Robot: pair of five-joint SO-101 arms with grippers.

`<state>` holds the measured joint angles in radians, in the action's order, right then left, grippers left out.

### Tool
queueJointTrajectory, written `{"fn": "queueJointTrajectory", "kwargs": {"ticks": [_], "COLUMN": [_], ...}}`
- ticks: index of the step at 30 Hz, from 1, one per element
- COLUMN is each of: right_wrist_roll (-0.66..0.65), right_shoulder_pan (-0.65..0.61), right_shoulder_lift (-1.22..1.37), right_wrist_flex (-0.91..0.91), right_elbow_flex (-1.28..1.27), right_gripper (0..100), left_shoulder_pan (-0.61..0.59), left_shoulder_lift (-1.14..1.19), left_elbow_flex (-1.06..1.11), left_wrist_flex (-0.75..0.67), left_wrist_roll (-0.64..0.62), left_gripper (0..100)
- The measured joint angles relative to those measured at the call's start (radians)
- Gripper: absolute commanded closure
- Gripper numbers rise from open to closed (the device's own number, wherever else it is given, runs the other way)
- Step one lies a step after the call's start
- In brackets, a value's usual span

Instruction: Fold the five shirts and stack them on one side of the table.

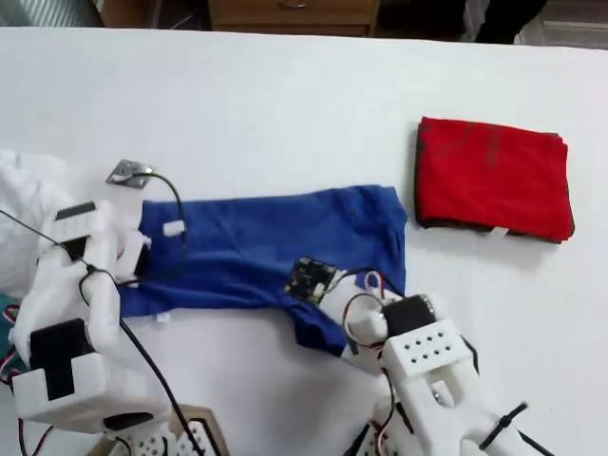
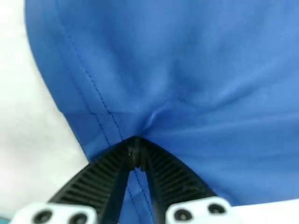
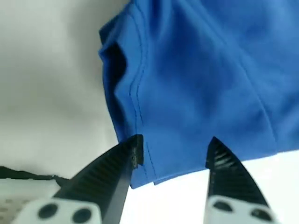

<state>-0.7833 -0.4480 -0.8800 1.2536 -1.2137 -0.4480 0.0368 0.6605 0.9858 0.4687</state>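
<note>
Blue shirt lies across mid tabletop, long side running left to right. Left end effector clamped on the blue shirt by its hem at the left end; cloth puckers at the tips. Right end effector open, jaws astride the hem at the near right corner. Red shirt folded, just right of the blue one, apart.

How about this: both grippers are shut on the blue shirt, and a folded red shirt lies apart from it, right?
Only the left gripper is shut on the blue shirt; the right wrist view shows the right gripper open at its hem. The folded red shirt does lie apart.
</note>
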Motion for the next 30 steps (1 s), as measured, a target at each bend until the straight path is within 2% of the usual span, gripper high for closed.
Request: {"fn": "queueJointTrajectory", "kwargs": {"ticks": [7,11,15,18,25,30], "right_wrist_roll": [0.000,0.000,0.000,0.000,-0.006,-0.081], "right_shoulder_pan": [-0.098,-0.094,-0.100,-0.101,0.021,0.078], "right_shoulder_lift": [0.028,0.181,0.350,0.443,0.545,0.571], "right_wrist_flex": [-0.003,-0.066,-0.169,-0.178,-0.178,-0.181], "right_elbow_flex": [-0.003,-0.005,0.000,0.046,0.172,0.196], "right_gripper": [75.9,71.6,71.4,71.4,71.5,71.5], "left_shoulder_pan": [0.000,0.000,0.000,0.000,0.000,0.000], "left_shoulder_lift": [0.000,0.000,0.000,0.000,0.000,0.000], "left_elbow_flex": [0.000,0.000,0.000,0.000,0.000,0.000], "left_wrist_flex": [0.000,0.000,0.000,0.000,0.000,0.000], "left_wrist_roll": [0.000,0.000,0.000,0.000,0.000,0.000], "left_gripper": [97,97,97,97,97,97]}}
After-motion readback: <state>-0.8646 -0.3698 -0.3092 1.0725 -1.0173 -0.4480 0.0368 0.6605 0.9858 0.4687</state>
